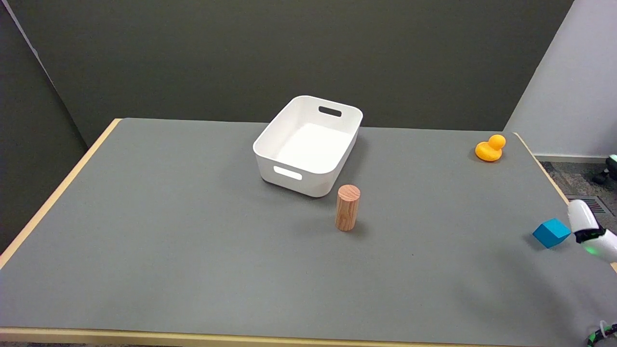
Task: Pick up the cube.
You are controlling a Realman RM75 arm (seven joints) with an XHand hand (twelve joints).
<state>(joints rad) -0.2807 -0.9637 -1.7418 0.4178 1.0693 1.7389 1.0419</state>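
- Blue cube (552, 233) rests on the counter (193, 250) near its right edge.
- White finger of the hand just beside the cube.
- Right hand partly in view; whether it is open or closed cannot be told.

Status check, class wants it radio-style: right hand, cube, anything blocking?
Right hand partly in view, only a finger showing. Blue cube on table, ungrasped. Nothing blocking it.

The cube (551, 233) is a small, solid blue block resting on the grey table near its right edge, turned so one corner points toward the camera, its top face lighter than its two visible sides
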